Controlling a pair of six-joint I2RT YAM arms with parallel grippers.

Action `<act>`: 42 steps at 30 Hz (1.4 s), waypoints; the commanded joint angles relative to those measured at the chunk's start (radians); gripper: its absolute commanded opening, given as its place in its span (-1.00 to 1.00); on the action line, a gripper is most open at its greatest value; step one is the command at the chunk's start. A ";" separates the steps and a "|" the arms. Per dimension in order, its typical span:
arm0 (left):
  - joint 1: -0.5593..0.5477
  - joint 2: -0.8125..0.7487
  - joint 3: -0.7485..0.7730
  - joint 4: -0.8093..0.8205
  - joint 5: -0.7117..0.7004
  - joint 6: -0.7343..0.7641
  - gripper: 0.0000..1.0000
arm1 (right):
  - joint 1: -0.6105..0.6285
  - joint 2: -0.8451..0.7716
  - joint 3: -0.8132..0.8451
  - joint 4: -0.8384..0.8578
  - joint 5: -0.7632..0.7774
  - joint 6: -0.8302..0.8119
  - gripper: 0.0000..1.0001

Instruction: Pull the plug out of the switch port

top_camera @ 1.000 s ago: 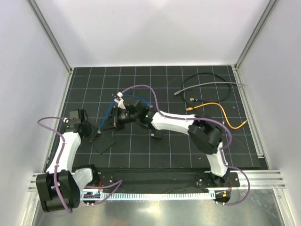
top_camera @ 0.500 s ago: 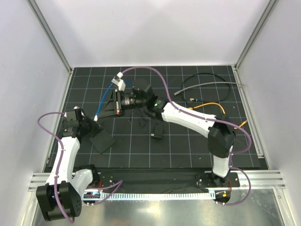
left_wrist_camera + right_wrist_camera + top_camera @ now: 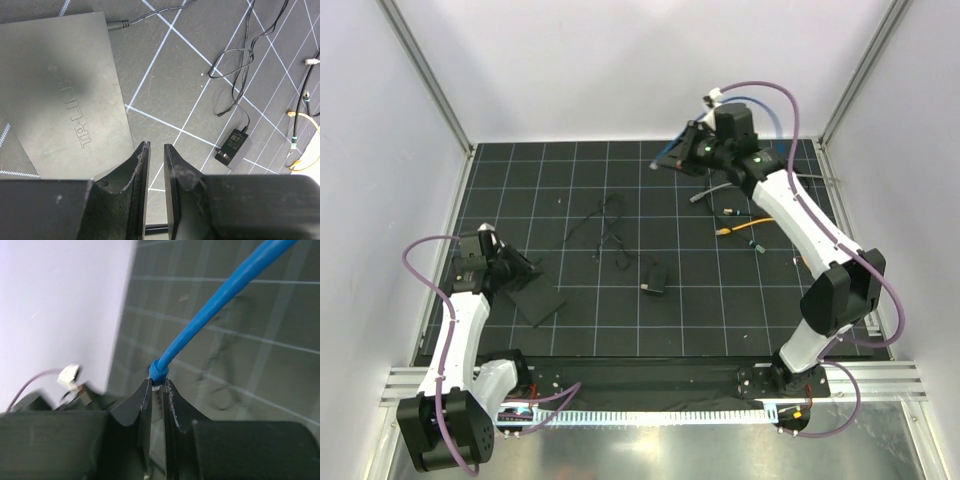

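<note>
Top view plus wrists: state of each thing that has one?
blue cable: unplugged, end pinched, held off the mat.
switch: flat on mat, thin black lead plugged in.
right gripper: shut on blue cable.
left gripper: slightly open, empty, at switch's edge.
power adapter: lying on mat.
orange cable: loose on mat.

Switch [image 3: 538,300] left, adapter [image 3: 655,278] centre, cables [image 3: 744,224] far right.
</note>
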 commanded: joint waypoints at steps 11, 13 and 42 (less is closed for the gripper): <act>0.007 -0.012 0.019 0.047 0.049 0.016 -0.55 | -0.250 0.336 -0.026 -0.046 0.011 -0.101 -0.98; 0.006 -0.012 0.018 0.047 0.050 0.014 -0.55 | -0.250 0.368 -0.026 -0.051 0.023 -0.102 -0.98; 0.004 -0.050 0.052 0.018 0.030 0.013 -0.32 | -0.203 0.157 -0.131 -0.109 0.106 -0.192 0.99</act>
